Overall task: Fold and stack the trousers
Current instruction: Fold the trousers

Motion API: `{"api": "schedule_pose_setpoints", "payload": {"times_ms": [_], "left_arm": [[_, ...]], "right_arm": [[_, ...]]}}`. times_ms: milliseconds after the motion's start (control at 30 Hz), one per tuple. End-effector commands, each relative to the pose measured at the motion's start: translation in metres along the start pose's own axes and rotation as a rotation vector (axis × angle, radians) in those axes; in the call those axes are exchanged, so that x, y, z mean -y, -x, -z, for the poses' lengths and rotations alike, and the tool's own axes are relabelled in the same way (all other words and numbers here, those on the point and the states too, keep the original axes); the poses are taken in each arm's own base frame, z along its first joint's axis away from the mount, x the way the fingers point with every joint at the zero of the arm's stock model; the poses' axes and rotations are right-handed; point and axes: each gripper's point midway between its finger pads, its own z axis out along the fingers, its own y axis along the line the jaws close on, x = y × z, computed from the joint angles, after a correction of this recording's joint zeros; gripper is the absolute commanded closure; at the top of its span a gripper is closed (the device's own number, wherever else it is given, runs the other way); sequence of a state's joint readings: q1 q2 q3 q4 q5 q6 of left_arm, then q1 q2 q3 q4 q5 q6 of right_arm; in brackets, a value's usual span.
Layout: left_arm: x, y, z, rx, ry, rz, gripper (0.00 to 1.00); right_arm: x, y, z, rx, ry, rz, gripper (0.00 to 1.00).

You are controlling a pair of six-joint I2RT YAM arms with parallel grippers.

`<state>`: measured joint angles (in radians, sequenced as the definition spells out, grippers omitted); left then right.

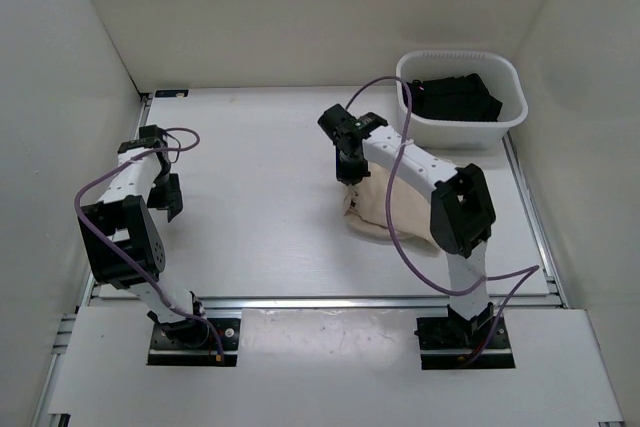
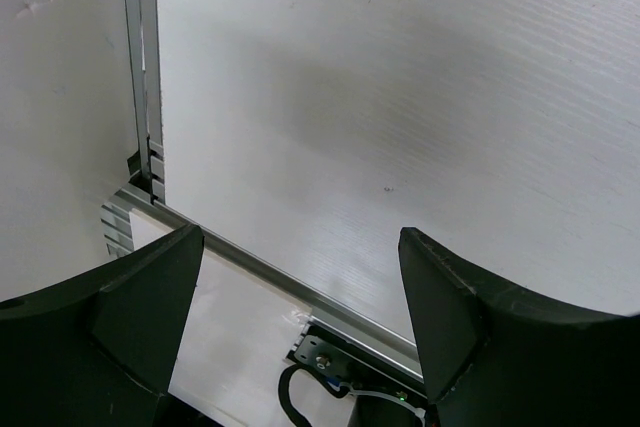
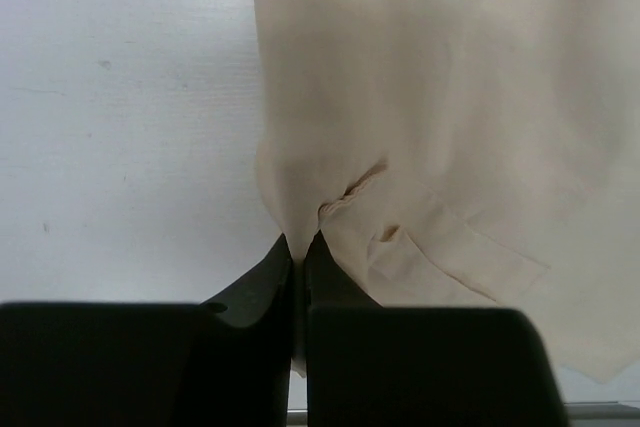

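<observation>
My right gripper point(image 3: 298, 247) is clamped down, fingers almost pressed together, with a pinch of the trousers point(image 3: 450, 97) caught right at the tips. You can see the beige cloth puckering where I've got it, at the left edge of the bundle. The rest of the fabric spreads away from my fingers up and to the right, sloping down to the table point(image 1: 260, 207) with a couple of soft creases and a folded flap near my grip.

From the overhead camera the trousers sit as a bunched heap on the right half of the table, partly tucked under my right arm, closer to the near edge than the far one.

My left gripper point(image 2: 300, 237) is spread wide with nothing in it and isn't touching anything. It hangs over the bare left side of the table, close to the left wall point(image 1: 60, 97), and the metal rail point(image 2: 260, 272) at the table's edge shows between its fingers.

Room-wise: there's a big open patch of table between my two arms and across the far middle. A white basket point(image 1: 510, 117) sits in the far right corner with black clothes point(image 1: 455, 97) in it, just behind the trousers. White walls box the table in on the left, right and far sides.
</observation>
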<state>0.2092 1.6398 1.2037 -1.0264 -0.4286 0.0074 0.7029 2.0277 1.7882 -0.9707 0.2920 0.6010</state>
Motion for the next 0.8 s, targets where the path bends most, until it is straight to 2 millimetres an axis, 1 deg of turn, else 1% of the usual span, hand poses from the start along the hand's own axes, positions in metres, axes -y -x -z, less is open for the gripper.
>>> {"api": "schedule_pose_setpoints", "payload": {"times_ms": [0, 33, 67, 100, 133, 167, 200, 233, 267, 300, 333, 367, 400, 433, 467, 500, 533, 567, 600, 633, 667, 700, 733, 767], "left_arm": [[-0.003, 0.002, 0.012, 0.047, -0.009, 0.025, 0.10], [-0.003, 0.002, 0.012, 0.047, -0.009, 0.025, 0.10], [-0.003, 0.002, 0.012, 0.047, -0.009, 0.025, 0.10], [-0.003, 0.002, 0.012, 0.047, -0.009, 0.025, 0.10], [-0.003, 0.002, 0.012, 0.047, -0.009, 0.025, 0.10], [-0.003, 0.002, 0.012, 0.047, -0.009, 0.025, 0.10], [-0.003, 0.002, 0.012, 0.047, -0.009, 0.025, 0.10], [-0.003, 0.000, 0.012, 0.038, -0.009, 0.021, 0.10], [-0.003, 0.000, 0.012, 0.038, -0.009, 0.021, 0.10], [-0.003, 0.000, 0.012, 0.038, -0.009, 0.021, 0.10], [-0.002, 0.000, 0.014, 0.047, -0.019, 0.024, 0.10], [-0.001, -0.003, 0.013, 0.039, -0.020, 0.021, 0.10], [-0.002, -0.002, 0.015, 0.048, -0.019, 0.025, 0.08], [-0.002, -0.002, 0.015, 0.048, -0.019, 0.025, 0.08], [0.000, -0.002, 0.015, 0.048, -0.030, 0.025, 0.08], [0.000, -0.002, 0.015, 0.048, -0.030, 0.025, 0.08], [0.001, -0.002, 0.013, 0.039, -0.030, 0.020, 0.08], [0.001, -0.003, 0.013, 0.039, -0.030, 0.020, 0.08], [0.001, -0.003, 0.013, 0.039, -0.030, 0.020, 0.08], [0.001, -0.005, 0.013, 0.029, -0.030, 0.016, 0.08], [0.001, -0.005, 0.013, 0.029, -0.030, 0.016, 0.08], [0.000, -0.005, 0.015, 0.037, -0.030, 0.020, 0.08], [-0.001, -0.004, 0.018, 0.048, -0.030, 0.025, 0.08], [0.000, -0.008, 0.016, 0.037, -0.030, 0.020, 0.08]], "right_arm": [[0.008, 0.033, 0.047, 0.213, 0.017, -0.148, 1.00], [0.010, 0.036, 0.057, 0.242, 0.040, -0.159, 1.00], [0.015, 0.032, 0.051, 0.237, 0.031, -0.165, 1.00], [0.014, 0.033, 0.048, 0.228, 0.056, -0.153, 0.95], [0.000, 0.034, 0.043, 0.216, 0.112, -0.121, 0.76], [-0.004, 0.028, 0.036, 0.165, 0.153, -0.085, 0.32], [-0.015, 0.033, 0.047, 0.153, 0.209, -0.042, 0.24], [-0.003, 0.024, 0.047, 0.109, 0.149, -0.032, 0.18], [0.007, 0.025, 0.052, 0.129, 0.111, -0.035, 0.14], [0.024, 0.029, 0.055, 0.151, 0.060, -0.091, 0.13], [0.048, 0.021, 0.061, 0.168, 0.013, -0.137, 0.14], [0.069, 0.018, 0.060, 0.182, -0.041, -0.189, 0.16], [0.093, 0.023, 0.065, 0.210, -0.048, -0.288, 0.20], [0.106, 0.019, 0.057, 0.203, -0.056, -0.317, 0.23], [0.115, 0.011, 0.036, 0.178, -0.063, -0.332, 0.24], [0.132, 0.014, 0.028, 0.172, -0.071, -0.364, 0.26], [0.137, 0.012, 0.010, 0.133, -0.087, -0.326, 0.26], [0.148, 0.005, -0.004, 0.084, -0.122, -0.314, 0.26], [0.145, 0.016, -0.007, 0.080, -0.124, -0.291, 0.26], [0.146, 0.009, -0.033, -0.002, -0.144, -0.230, 0.26], [0.143, 0.009, -0.042, -0.032, -0.139, -0.206, 0.26], [0.133, 0.002, -0.060, -0.088, -0.119, -0.172, 0.26], [0.127, 0.004, -0.067, -0.094, -0.089, -0.132, 0.26], [0.110, 0.004, -0.072, -0.097, -0.047, -0.086, 0.28]]}}
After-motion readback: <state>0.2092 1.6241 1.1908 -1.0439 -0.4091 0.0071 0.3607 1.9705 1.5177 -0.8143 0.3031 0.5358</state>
